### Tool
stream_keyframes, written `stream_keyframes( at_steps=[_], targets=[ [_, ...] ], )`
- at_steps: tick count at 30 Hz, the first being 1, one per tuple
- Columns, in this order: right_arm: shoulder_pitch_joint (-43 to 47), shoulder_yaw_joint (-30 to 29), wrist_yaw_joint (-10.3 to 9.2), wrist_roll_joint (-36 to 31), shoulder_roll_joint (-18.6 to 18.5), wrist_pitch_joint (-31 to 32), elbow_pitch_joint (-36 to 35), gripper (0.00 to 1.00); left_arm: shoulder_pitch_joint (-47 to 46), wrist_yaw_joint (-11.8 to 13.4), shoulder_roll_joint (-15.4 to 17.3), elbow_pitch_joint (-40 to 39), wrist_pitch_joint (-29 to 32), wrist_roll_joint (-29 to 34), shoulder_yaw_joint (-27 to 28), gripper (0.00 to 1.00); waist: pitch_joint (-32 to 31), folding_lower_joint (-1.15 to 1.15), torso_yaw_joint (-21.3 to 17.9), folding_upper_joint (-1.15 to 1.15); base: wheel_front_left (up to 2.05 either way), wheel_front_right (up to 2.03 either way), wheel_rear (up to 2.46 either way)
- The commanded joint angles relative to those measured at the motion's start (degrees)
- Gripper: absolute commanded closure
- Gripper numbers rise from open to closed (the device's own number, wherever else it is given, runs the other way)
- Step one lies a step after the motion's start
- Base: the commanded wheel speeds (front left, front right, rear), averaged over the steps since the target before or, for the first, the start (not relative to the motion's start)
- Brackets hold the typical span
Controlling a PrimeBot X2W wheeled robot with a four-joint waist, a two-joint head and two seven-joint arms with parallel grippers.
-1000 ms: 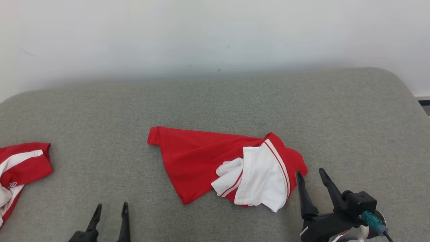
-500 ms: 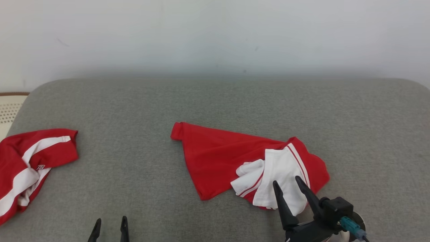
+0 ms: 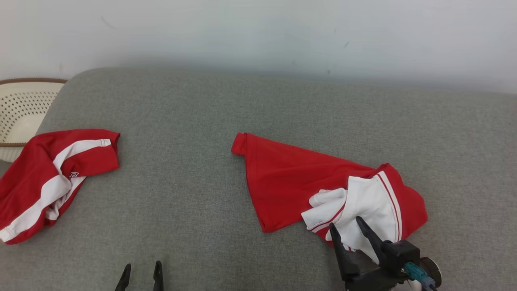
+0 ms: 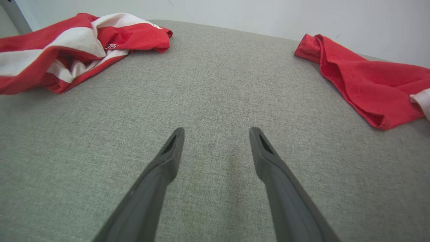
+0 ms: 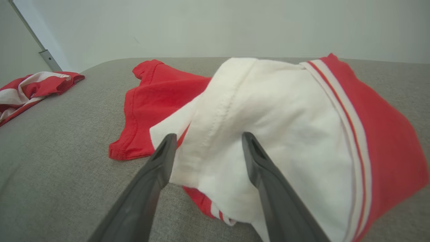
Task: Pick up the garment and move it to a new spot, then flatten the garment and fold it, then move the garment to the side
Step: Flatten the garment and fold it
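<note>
Shirt (image 3: 291, 182): red and white, crumpled, right of centre on the grey cushion (image 3: 194, 113).
Right claw (image 3: 345, 222): fingers apart, tips at the shirt's white near edge.
Left claw (image 3: 143, 264): fingers apart, over bare cushion.

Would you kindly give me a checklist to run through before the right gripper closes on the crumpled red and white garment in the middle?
1. Right gripper open: ok.
2. Its fingers straddle the white fold of the crumpled red and white garment: ok.
3. Fingers touching the cloth: cannot tell.
4. Left gripper open, holding nothing, over bare grey fabric cushion: ok.
5. Second red and white striped garment lies apart, to the left: ok.
</note>
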Motion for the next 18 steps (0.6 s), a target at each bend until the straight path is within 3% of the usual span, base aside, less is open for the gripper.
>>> stream_keyframes(
  at_steps=[1, 13, 14, 15, 16, 17, 18],
  targets=[
    [-0.35, -0.99, 0.00, -1.13, 0.36, -0.02, 0.38, 0.00, -0.40, 0.34, 0.00, 0.20, -0.22, -0.81, -0.09, 0.00, 0.78, -0.01, 0.63, 0.00, 0.00, 0.00, 0.00],
    [-0.69, -3.53, 0.00, -3.85, 1.46, -0.02, 0.96, 0.00, -1.44, 0.85, 0.00, 0.66, -0.22, -1.57, -1.30, 0.00, 1.39, -0.01, 0.30, 0.00, 0.00, 0.00, 0.00],
    [-0.69, -3.63, 0.00, -3.83, 1.49, -0.02, 1.00, 0.14, -1.52, 0.88, 0.00, 0.66, -0.22, -1.56, -1.34, 0.00, 1.39, -0.01, 0.24, 0.00, 0.00, 0.00, 0.00],
    [-0.67, -3.89, 0.00, -3.89, 1.50, -0.02, 0.98, 0.50, -1.57, 0.90, 0.01, 0.66, -0.22, -1.57, -1.38, 0.00, 1.38, -0.01, 0.17, 0.00, 0.00, 0.00, 0.00],
    [-0.62, -4.09, 0.00, -3.92, 1.53, -0.02, 0.87, 0.60, -1.59, 0.90, 0.00, 0.63, -0.22, -1.60, -1.42, 0.00, 1.37, -0.01, 0.09, 0.00, 0.00, 0.00, 0.00],
    [-0.54, -4.36, 0.00, -3.87, 1.65, -0.02, 0.63, 1.00, -1.54, 0.77, 0.00, 0.52, -0.22, -1.56, -1.50, 0.00, 1.35, -0.01, -0.13, 0.00, 0.00, 0.00, 0.00],
    [-0.45, -4.62, 0.00, -3.74, 1.69, -0.02, 0.32, 1.00, -1.45, 0.73, 0.01, 0.46, -0.22, -1.56, -1.50, 0.00, 1.32, -0.01, -0.27, 0.00, 0.00, 0.00, 0.00]
  ],
)
